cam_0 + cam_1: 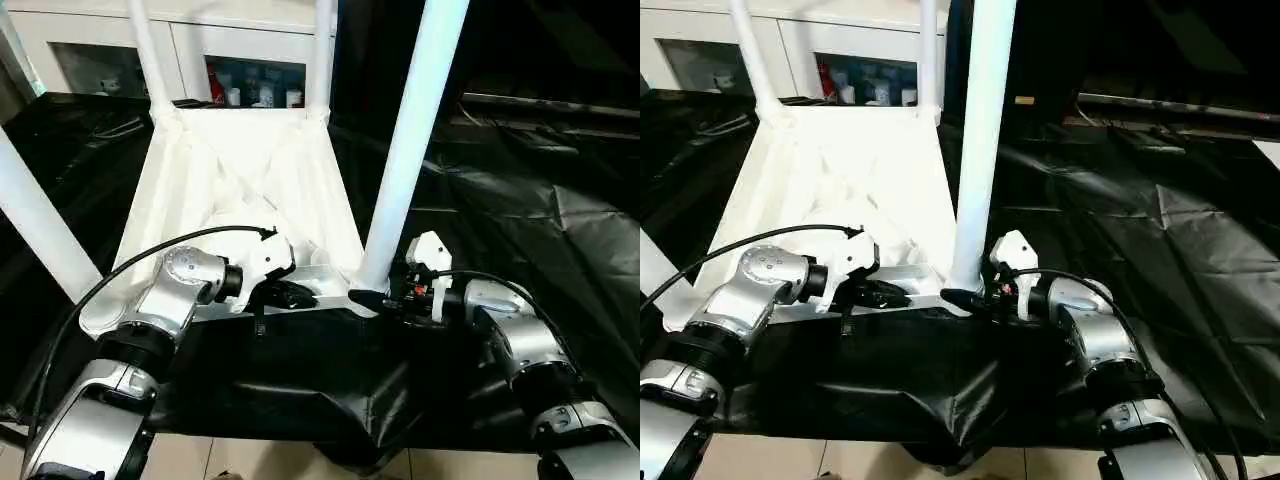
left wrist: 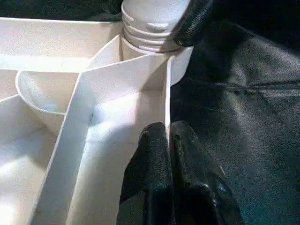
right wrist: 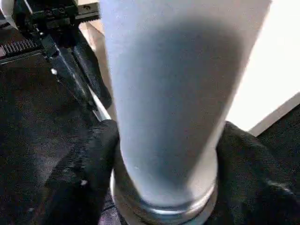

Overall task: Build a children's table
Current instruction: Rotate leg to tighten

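This looks like a laboratory or a robot test room, not a home. The work table [image 1: 560, 230] is fully covered with a black plastic sheet [image 1: 1160, 250], wrinkled and hanging over the near edge. At about 11 o'clock, behind the table, stands a white cabinet with glass doors [image 1: 200, 50]; on its shelf are small bottles and containers [image 1: 255, 90]. At 6 o'clock, under the sheet, a pale tiled floor [image 1: 280, 462] is visible.

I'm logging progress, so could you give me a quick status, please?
Left gripper shut on tabletop rim. Right gripper clamped around near-right leg at its socket. All four legs upright. Nothing in the way.
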